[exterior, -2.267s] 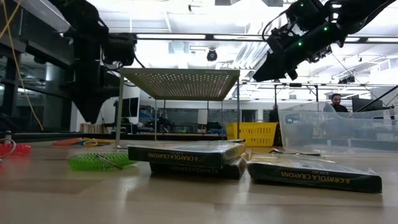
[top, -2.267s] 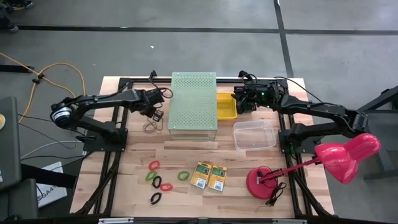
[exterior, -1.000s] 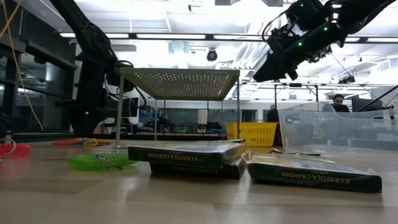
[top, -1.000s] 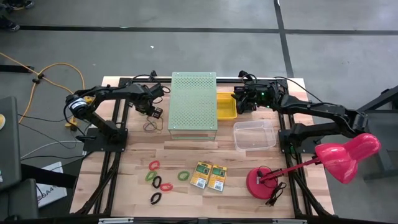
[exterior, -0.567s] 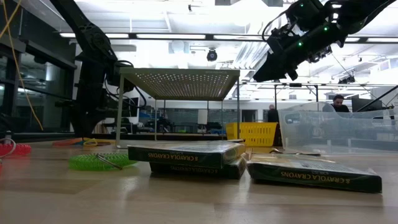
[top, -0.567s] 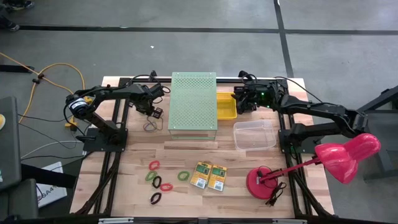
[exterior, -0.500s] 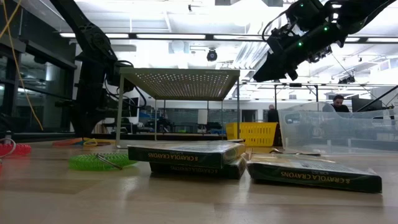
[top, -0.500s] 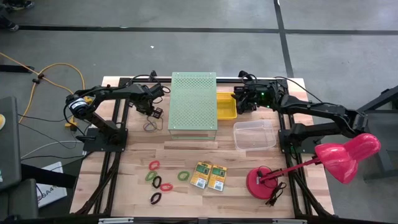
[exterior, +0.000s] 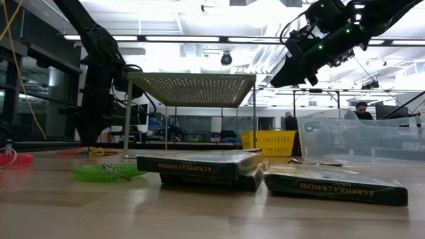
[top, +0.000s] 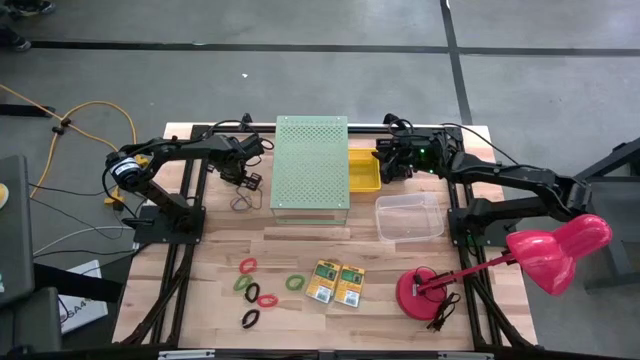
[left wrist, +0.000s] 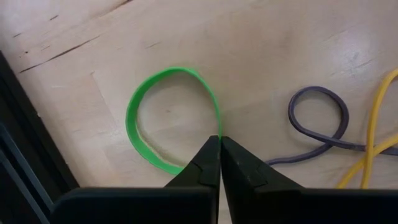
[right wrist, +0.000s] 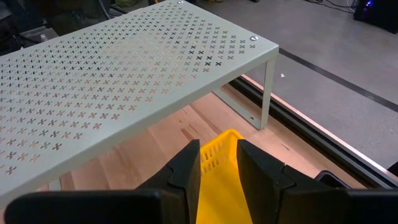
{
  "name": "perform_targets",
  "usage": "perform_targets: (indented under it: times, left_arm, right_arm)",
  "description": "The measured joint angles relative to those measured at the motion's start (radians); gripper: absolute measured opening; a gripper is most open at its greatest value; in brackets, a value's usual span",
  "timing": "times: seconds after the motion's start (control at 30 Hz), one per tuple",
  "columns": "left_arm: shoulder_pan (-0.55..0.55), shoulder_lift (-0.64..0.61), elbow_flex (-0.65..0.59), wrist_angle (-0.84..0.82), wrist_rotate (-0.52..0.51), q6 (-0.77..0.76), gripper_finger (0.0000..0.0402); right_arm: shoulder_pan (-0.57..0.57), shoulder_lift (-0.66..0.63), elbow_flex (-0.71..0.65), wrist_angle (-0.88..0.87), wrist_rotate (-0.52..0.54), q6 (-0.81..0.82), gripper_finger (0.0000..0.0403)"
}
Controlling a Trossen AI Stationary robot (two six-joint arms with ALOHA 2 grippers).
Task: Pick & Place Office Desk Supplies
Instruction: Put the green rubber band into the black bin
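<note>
Looking down from the high view, the left gripper (top: 247, 181) is hanging low over the desk (top: 300, 250) beside the perforated stand (top: 312, 165), while the right gripper (top: 385, 165) is waiting over the yellow bin (top: 364, 172).

Checking the left wrist view, its jaws are pressing together against the green band (left wrist: 171, 118), a thin flat loop; they are pinching its edge.

In the right wrist view, those jaws are standing apart, empty.

Only readable print sits on the edges of the crayon boxes: the right box (exterior: 335, 184) reads "8 CRAYOLA CRAYONS" upside down, the lower left box (exterior: 209, 180) "CRAYOLA CRAYONS" upside down, the top left one "8 CRAYOLA CRAYONS" upside down.
</note>
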Motion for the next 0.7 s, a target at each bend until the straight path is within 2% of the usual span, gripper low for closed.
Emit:
perform_targets:
  times: [0.33, 0.5, 0.7]
  left_arm:
    - [0.000, -0.038, 0.000, -0.001, -0.042, 0.000, 0.0001]
    - [0.000, -0.140, 0.000, -0.001, -0.040, 0.015, 0.0001]
    - [0.000, -0.328, 0.000, 0.007, -0.037, 0.027, 0.0000]
  right_arm:
    - [0.000, 0.000, 0.000, 0.000, 0.000, 0.000, 0.0094]
    - [0.000, 0.000, 0.000, 0.000, 0.000, 0.000, 0.0094]
    - [0.000, 0.000, 0.000, 0.000, 0.000, 0.000, 0.0094]
